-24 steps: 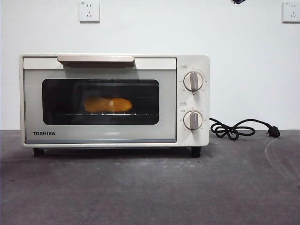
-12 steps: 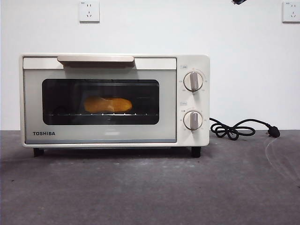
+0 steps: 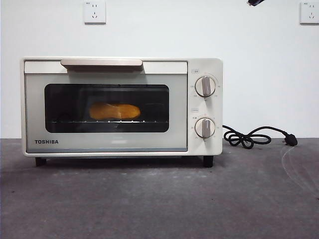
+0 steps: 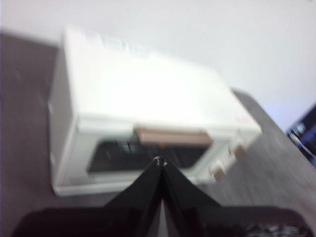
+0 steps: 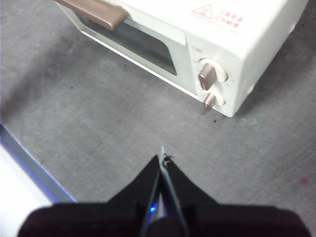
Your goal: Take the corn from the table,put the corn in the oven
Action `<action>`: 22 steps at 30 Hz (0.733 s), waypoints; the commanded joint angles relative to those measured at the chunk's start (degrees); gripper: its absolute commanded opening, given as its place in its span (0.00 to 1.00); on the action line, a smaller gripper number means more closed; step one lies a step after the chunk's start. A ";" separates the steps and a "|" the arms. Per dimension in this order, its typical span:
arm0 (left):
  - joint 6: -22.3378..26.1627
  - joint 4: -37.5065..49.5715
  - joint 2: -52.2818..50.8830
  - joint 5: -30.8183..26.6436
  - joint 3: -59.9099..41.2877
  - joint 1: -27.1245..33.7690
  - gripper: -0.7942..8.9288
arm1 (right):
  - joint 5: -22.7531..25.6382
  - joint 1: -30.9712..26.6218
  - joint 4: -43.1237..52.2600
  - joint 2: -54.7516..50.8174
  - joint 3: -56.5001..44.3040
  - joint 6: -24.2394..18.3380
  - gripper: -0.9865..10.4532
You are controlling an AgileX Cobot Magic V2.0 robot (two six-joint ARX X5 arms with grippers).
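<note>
The corn (image 3: 114,111) lies on the rack inside the cream-white oven (image 3: 122,105), seen through the dark glass of its closed door. The oven stands on the dark grey table (image 3: 159,199). My left gripper (image 4: 159,161) hovers above and in front of the oven (image 4: 143,106), well back from its beige handle (image 4: 171,136), jaws shut and empty. My right gripper (image 5: 161,159) hangs shut over bare table, off the oven's knob side (image 5: 212,74). A black arm tip (image 3: 255,2) shows at the top edge of the front view.
The oven's black cord and plug (image 3: 259,136) lie on the table to the right of the oven. Two wall sockets (image 3: 94,12) sit on the white wall behind. The table's edge (image 5: 34,170) runs close to my right gripper.
</note>
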 commanded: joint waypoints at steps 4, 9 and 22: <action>3.61 7.54 -7.02 -8.24 -0.63 -1.53 0.08 | 3.61 0.00 0.33 0.17 -0.04 0.44 0.08; 8.04 15.78 -12.52 -8.28 -6.10 -1.57 0.08 | 6.25 0.00 0.33 0.17 -0.04 0.42 0.08; 8.63 30.45 -27.21 -15.34 -39.63 -2.16 0.08 | 10.78 0.00 0.31 0.17 -0.04 0.42 0.08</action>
